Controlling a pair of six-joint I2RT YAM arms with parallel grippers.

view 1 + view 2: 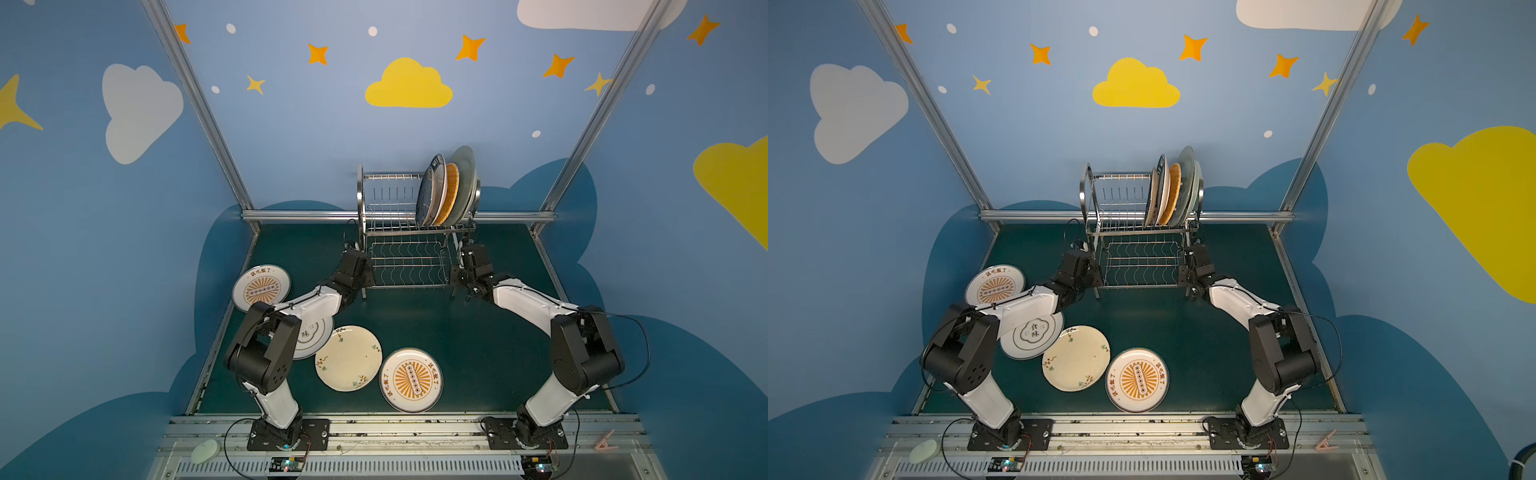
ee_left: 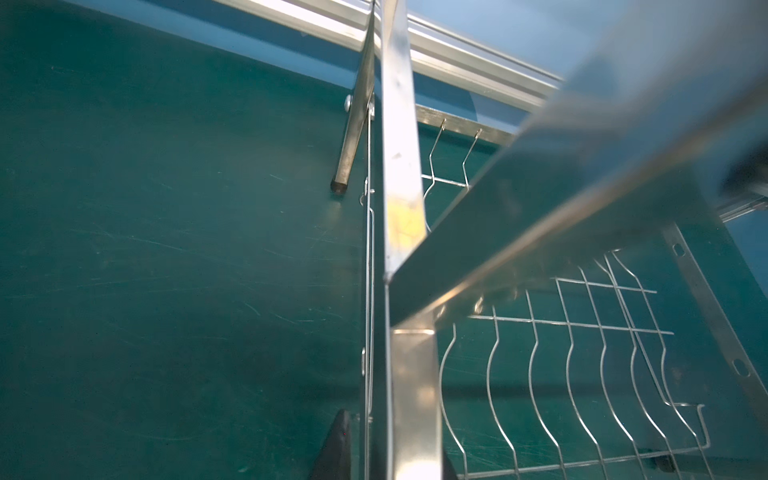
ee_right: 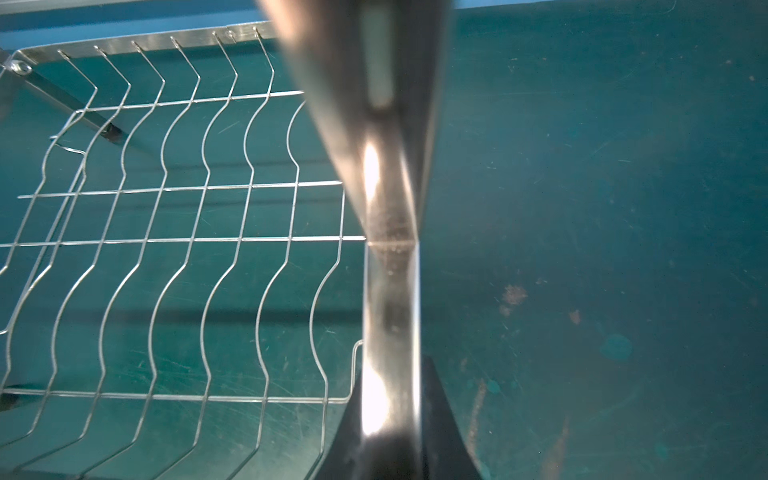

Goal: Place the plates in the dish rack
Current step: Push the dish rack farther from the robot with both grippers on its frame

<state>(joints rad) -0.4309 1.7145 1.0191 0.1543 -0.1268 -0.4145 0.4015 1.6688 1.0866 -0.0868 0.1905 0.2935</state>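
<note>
Dish rack (image 1: 407,228) gripped at both ends; left fingers (image 2: 336,449) and right fingers (image 3: 444,424) each closed on its frame

Blue walls (image 1: 311,137), yellow and white clouds (image 1: 409,85), orange stars (image 1: 469,48); aluminium corner posts (image 1: 197,104); dark green mat (image 1: 478,340).

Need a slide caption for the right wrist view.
Right gripper clamped on a steel post of the dish rack.
</note>
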